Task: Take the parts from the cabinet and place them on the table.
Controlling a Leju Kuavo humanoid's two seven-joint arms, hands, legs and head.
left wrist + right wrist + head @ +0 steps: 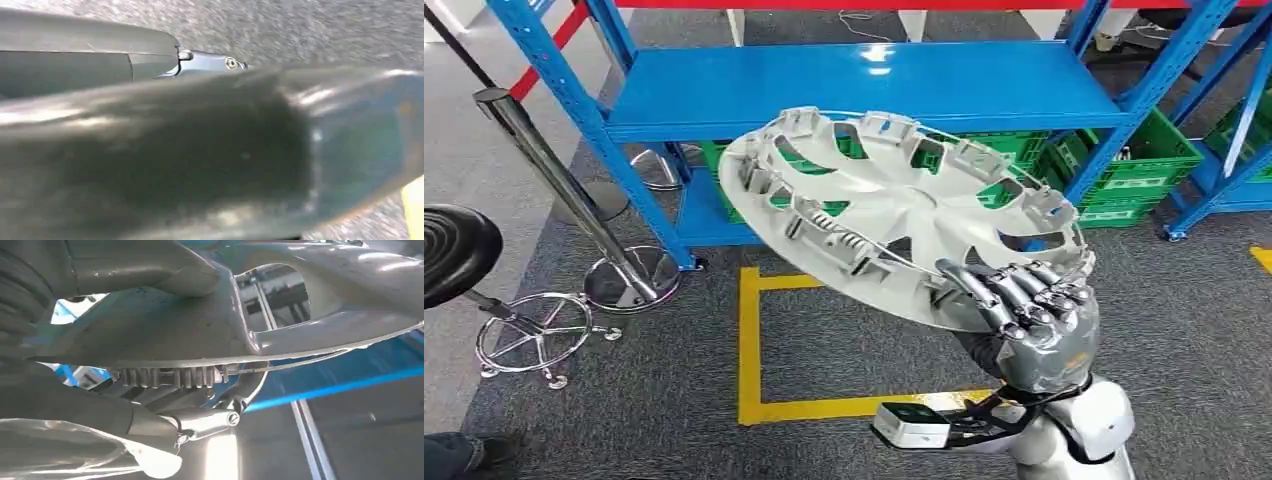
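Glossy off-white plastic wheel cover (894,205); shiny metallic right hand (1034,310); smooth blue painted metal shelf (874,85); rough grey carpet (1184,330); chromed stool base (539,335)

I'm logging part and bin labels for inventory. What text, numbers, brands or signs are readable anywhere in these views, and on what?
No text can be read in any view.
Green crates under the blue shelf: white label patches, too small and blurred to read.
Wheel cover held by the right hand: no legible marking.
Small white device at the wrist: dark face, nothing legible.
Yellow floor tape: plain lines, no characters.
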